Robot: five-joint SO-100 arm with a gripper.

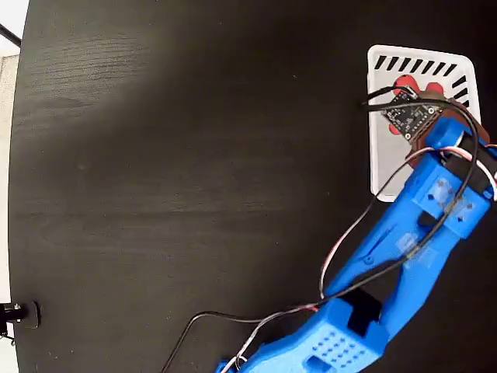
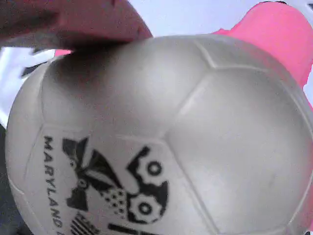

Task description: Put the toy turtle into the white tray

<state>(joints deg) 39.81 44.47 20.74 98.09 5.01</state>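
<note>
Item: turtle (image 2: 161, 142). In the wrist view I get its domed shell filling nearly the whole frame, pale and glossy, ridged into panels, with a black printed mark and the lettering "MARYLAND" low on the left. A pink limb shows at the upper right edge.

Location: over the tray (image 1: 384, 167) at the upper right of the black counter (image 1: 171, 179). In the fixed view I see only bits of red beside the wrist's circuit board, inside the tray's outline. Whether the turtle rests on the tray floor or hangs above it, I cannot tell.

Claw (image 1: 419, 128): hidden under the blue arm in the fixed view; in the wrist view a dark reddish blur lies against the shell's top. Clenched or released, I cannot tell.

Handling, my estimate: light, hollow-looking plastic or vinyl, probably slightly yielding. The shell looks slick and rounded, so pads could slide off the dome. I would grip across the shell's flanks, low near the limbs, not the crown. Not fragile; a short drop should do no harm.
</note>
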